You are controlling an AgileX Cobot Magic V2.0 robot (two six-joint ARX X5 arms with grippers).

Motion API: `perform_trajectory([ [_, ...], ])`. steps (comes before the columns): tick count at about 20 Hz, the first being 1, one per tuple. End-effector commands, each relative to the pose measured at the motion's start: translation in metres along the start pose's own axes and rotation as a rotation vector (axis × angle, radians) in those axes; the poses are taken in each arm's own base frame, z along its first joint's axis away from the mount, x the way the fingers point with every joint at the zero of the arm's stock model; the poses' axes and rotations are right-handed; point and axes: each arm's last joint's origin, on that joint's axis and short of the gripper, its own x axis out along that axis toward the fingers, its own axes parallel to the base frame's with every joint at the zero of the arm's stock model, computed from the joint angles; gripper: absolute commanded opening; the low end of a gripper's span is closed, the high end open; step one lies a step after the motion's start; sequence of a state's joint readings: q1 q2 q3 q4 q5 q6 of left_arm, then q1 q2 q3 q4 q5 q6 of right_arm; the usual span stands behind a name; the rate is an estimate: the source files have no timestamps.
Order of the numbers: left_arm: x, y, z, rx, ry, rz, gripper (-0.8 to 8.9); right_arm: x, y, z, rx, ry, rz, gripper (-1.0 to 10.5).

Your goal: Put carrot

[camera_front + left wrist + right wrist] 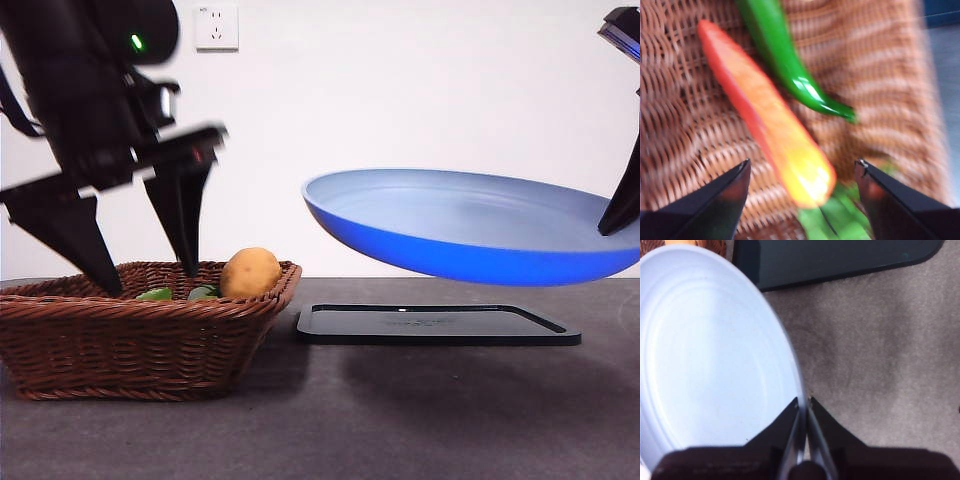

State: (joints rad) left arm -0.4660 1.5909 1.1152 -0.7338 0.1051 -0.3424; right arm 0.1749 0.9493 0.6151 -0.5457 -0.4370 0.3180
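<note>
1. Carrot (772, 117) lies in the wicker basket (140, 345), seen only in the left wrist view; the basket wall hides it in the front view. Motion blur smears its outline; its body grades from red-orange to a yellow glare at the thick end.
2. Green leafy tuft (832, 220) at the carrot's thick end is cut off by the frame edge and out of focus.
3. Smooth, glossy green vegetable (790, 65) lies beside the carrot, curved and tapering; whether the two touch cannot be told. In the front view only small green bits show over the rim.
4. Rounded yellow-orange lump (250, 272) with a matte skin pokes above the basket rim.
5. Left gripper (802, 172) hangs over the basket, jaws spread wide, one to either side of the carrot's thick end; contact not discernible. It is blurred in the front view too.
6. Right gripper (804, 407) pinches the rim of the blue plate (470, 225), jaws pressed thin against it. The plate is smooth, shallow and round, tilted in the air above a flat black tray (435, 325) with rounded corners.
7. Tabletop (400, 410) is grey and felt-like.
</note>
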Motion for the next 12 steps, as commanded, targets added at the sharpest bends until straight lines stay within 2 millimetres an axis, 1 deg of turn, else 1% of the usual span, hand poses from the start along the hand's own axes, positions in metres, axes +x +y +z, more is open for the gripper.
perform_trajectory([
  [1,0.020,-0.002,0.007,-0.001,0.035,0.019,3.61,-0.003,0.003,0.004,-0.008,-0.023,0.012,0.1],
  [3,0.034,-0.001,0.008,0.000,0.063,0.036,3.61,-0.003,0.003,0.004,-0.009,-0.023,0.012,0.1],
  [4,0.034,0.000,0.008,0.005,0.059,0.056,3.59,-0.003,0.003,0.004,-0.009,-0.023,0.011,0.1],
  [5,0.034,0.000,0.009,0.005,0.053,0.055,3.06,-0.003,0.003,0.004,-0.011,-0.023,0.011,0.1],
  [7,0.034,0.000,0.009,0.029,0.055,0.053,1.43,-0.003,0.003,0.004,-0.012,-0.025,0.008,0.1],
  [8,0.034,0.000,0.009,0.045,0.057,0.052,1.07,-0.003,0.003,0.004,-0.012,-0.025,0.008,0.1],
  [10,0.032,0.000,0.010,0.052,0.058,0.048,0.99,-0.003,0.003,0.005,-0.012,-0.027,0.003,0.1],
  [11,0.027,-0.002,0.013,0.053,0.053,0.046,0.99,-0.003,0.002,0.005,-0.011,-0.034,-0.018,0.1],
  [12,0.018,-0.004,0.018,0.062,0.047,0.048,0.99,-0.002,0.002,0.005,-0.010,-0.038,-0.030,0.1],
])
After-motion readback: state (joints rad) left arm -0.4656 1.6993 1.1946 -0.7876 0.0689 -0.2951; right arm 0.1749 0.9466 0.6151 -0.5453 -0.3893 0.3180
